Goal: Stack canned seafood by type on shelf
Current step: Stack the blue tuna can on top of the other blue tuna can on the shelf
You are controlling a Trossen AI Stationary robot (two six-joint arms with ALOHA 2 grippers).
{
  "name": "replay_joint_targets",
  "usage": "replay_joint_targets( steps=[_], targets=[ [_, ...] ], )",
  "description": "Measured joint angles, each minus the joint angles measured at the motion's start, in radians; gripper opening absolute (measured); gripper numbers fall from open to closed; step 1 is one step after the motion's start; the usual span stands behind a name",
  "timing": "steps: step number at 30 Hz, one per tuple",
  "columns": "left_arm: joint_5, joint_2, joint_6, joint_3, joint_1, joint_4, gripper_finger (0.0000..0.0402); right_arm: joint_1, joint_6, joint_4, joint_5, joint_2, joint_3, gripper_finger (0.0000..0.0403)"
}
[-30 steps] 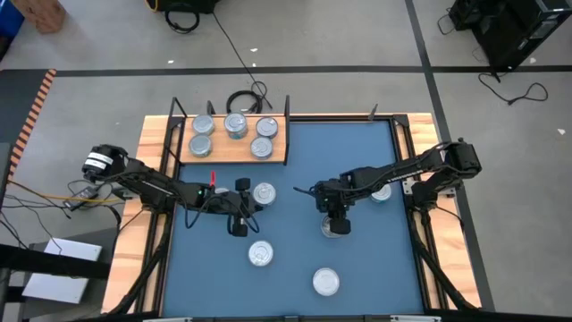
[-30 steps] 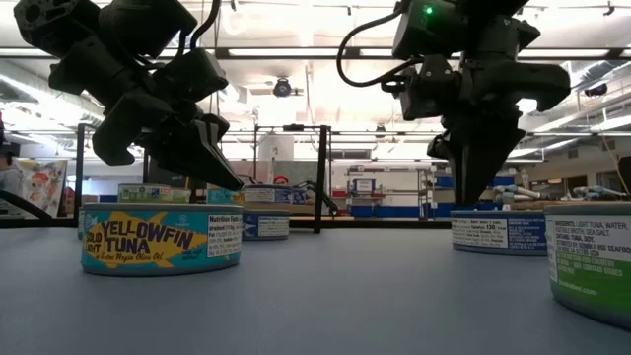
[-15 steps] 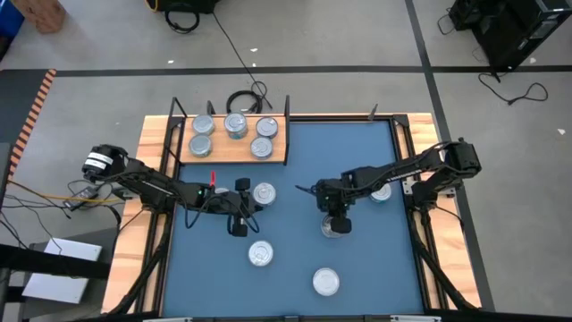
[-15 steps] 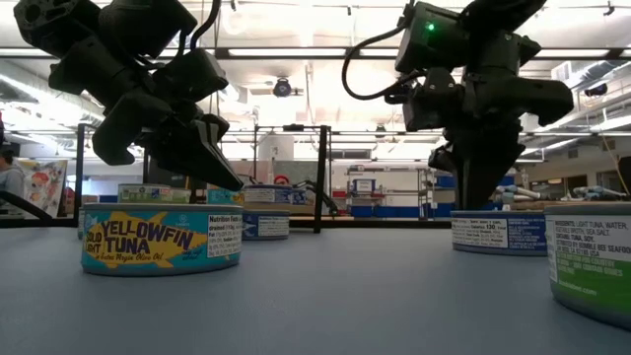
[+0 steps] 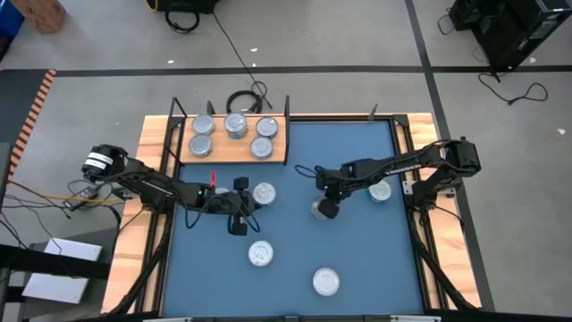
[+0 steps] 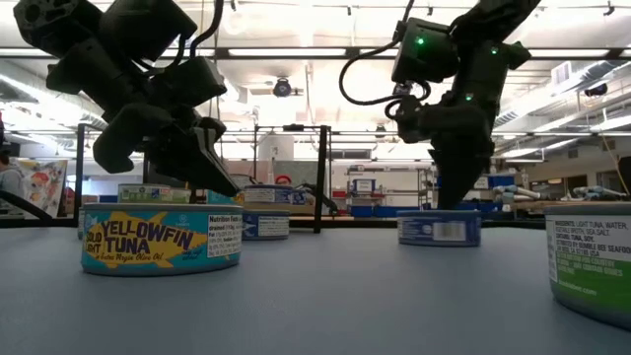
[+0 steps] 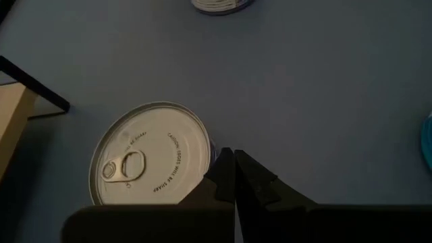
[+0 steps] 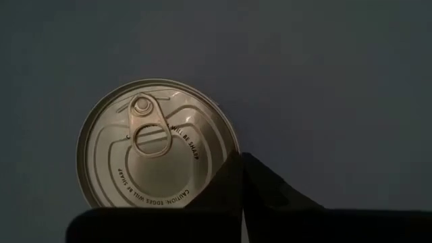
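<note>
While the right gripper (image 5: 322,207) hung over the middle of the blue mat (image 5: 357,259), its fingers were pinched together beside the rim of a flat round silver tin with a pull-tab (image 8: 156,144), grasping nothing; they seemed to be pushing it rather than lifting it. The left gripper (image 7: 234,177) waited with fingers clenched empty beside another pull-tab tin (image 7: 151,156), left of centre. Five similar tins (image 5: 234,125) sat in a single layer on the light-brown wooden shelf board (image 5: 279,154) at the mat's far edge, and several more lay scattered on the mat.

The tins looked rigid, moderately heavy and smooth-sided, so likely slippery under a light pinch. A squeeze across the full diameter of the side wall, below the lid's rim, would probably hold best; the pull-tab seemed too flimsy.
</note>
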Motion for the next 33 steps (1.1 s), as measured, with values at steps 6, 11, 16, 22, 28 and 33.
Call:
replay_joint_targets(
  steps=[6, 11, 16, 22, 28, 33],
  targets=[
    [-0.002, 0.0, -0.009, 0.0, 0.0, -0.009, 0.0001, 0.02, -0.019, -0.005, 0.039, -0.003, 0.006, 0.0013],
    [-0.002, 0.0, 0.004, 0.0, 0.0, -0.008, 0.0001, 0.06, -0.192, -0.104, 0.172, -0.002, 0.073, 0.0061],
    [-0.002, 0.0, 0.002, 0.0, 0.0, -0.007, 0.0001, 0.111, -0.333, -0.136, 0.25, -0.002, 0.14, 0.0126],
    [-0.001, 0.0, 0.0, 0.0, 0.0, -0.007, 0.0001, 0.257, -0.527, -0.139, 0.138, 0.003, 0.128, 0.017],
    [-0.001, 0.0, 0.004, 0.0, 0.0, -0.007, 0.0001, 0.348, -0.476, -0.124, 0.239, 0.003, 0.093, 0.0159],
    [-0.001, 0.0, 0.008, 0.0, 0.0, -0.007, 0.0001, 0.364, -0.512, -0.077, 0.266, 0.003, 0.033, 0.0139]
  ],
)
